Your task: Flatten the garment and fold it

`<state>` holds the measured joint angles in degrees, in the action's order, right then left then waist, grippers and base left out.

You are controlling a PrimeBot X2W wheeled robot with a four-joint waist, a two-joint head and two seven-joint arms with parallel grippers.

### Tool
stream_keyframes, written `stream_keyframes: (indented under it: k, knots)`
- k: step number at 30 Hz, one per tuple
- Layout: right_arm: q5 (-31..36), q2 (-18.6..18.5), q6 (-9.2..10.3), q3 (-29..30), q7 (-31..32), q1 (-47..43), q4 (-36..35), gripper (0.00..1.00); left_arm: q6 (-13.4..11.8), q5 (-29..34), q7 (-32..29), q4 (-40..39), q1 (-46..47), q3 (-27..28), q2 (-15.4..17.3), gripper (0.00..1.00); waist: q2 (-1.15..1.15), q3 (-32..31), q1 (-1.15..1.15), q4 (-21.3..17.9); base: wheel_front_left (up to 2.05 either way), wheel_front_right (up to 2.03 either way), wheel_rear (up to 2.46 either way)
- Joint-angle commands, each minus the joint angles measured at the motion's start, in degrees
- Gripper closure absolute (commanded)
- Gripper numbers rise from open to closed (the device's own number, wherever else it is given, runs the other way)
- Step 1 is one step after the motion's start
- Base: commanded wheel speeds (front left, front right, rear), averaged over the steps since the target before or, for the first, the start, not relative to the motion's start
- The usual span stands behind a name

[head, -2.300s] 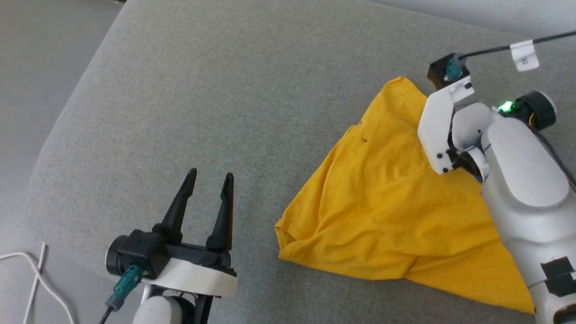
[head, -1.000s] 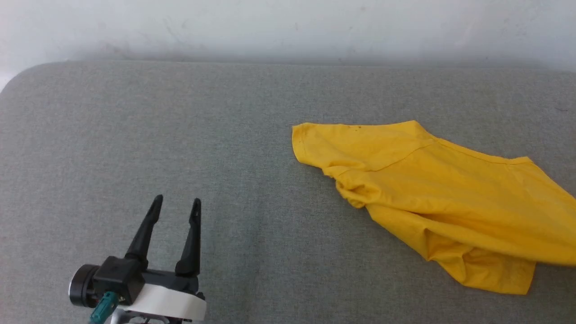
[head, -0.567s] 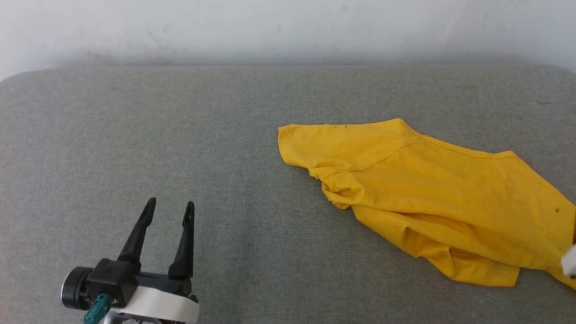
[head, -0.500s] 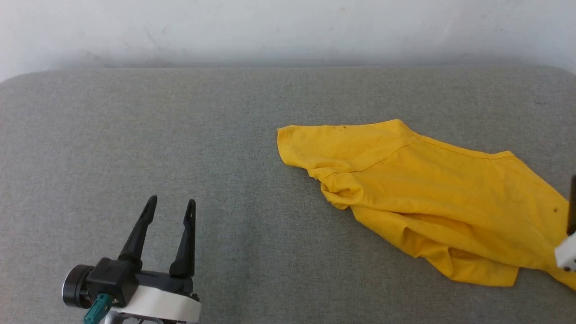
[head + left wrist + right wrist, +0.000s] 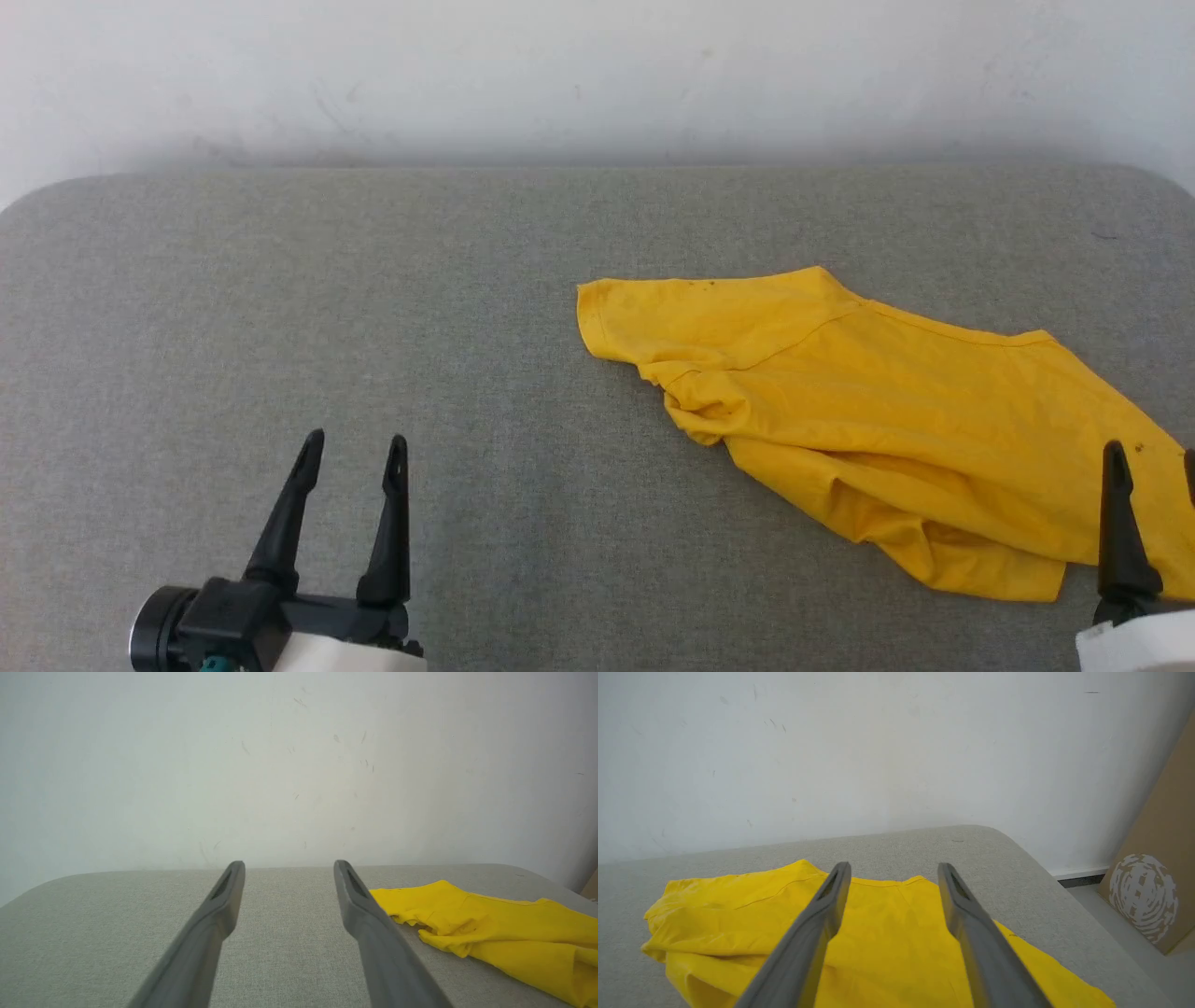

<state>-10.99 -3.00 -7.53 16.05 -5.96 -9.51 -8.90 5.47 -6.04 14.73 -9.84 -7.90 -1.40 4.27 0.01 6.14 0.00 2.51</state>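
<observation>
- garment (image 5: 887,420) lies rumpled on the right half of grey cushion (image 5: 327,280), near sleeve bunched, lower edge folded under; not flat yet
- left gripper (image 5: 355,439) fingers spread, empty, over bare cushion, well apart from garment
- right gripper (image 5: 894,867) fingers spread, nothing between them, well above garment's right part
- step, by my read: flattening, between grasps; folding not begun
- next likely calls for a pinch on opposite edges, then pulling apart; left gripper needs to reach the sleeve side

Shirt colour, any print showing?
Shirt is plain bright yellow, no print visible; head view shows it best.
</observation>
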Motion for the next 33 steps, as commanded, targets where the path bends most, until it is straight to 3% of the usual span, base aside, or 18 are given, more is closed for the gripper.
stream_keyframes:
  k: [1,7,12,19,26,33]
  knots:
    - [-1.1,0.1,0.04,-0.2,-1.4,-0.7,1.1,0.00,-0.2,0.4,0.3,-0.1,-0.6,0.4,-0.2,0.00,-0.01,-0.4,0.00,-0.2,0.00,0.00,0.00]
    - [-1.0,0.1,0.04,-1.3,-3.8,-0.9,3.3,0.00,-0.3,1.2,0.3,0.5,-0.4,0.5,-0.4,0.00,-0.01,-0.8,0.00,-1.1,0.00,0.00,0.00]
    - [-0.8,0.1,0.04,-1.7,-4.4,0.3,3.4,0.00,0.6,2.6,-0.2,3.2,3.8,-1.8,1.3,0.00,-0.01,0.0,0.00,-2.2,0.00,0.00,0.00]
    - [-1.4,0.1,0.04,-2.0,-4.9,1.8,3.2,0.00,1.7,2.2,-12.1,9.8,19.8,-7.4,5.3,0.00,-0.01,4.7,0.00,-3.4,0.00,0.00,0.00]
    - [-1.8,0.1,0.04,-3.1,-5.9,4.9,2.3,0.00,2.0,-3.3,-23.2,18.9,38.3,-15.6,8.2,0.00,-0.01,12.1,0.00,-4.7,0.00,0.00,0.00]
    - [-1.7,0.1,0.04,-4.2,-6.5,7.5,1.0,0.00,2.0,-7.6,-29.6,28.1,48.9,-19.5,9.4,0.00,-0.01,18.1,0.00,-6.1,0.00,0.00,0.00]
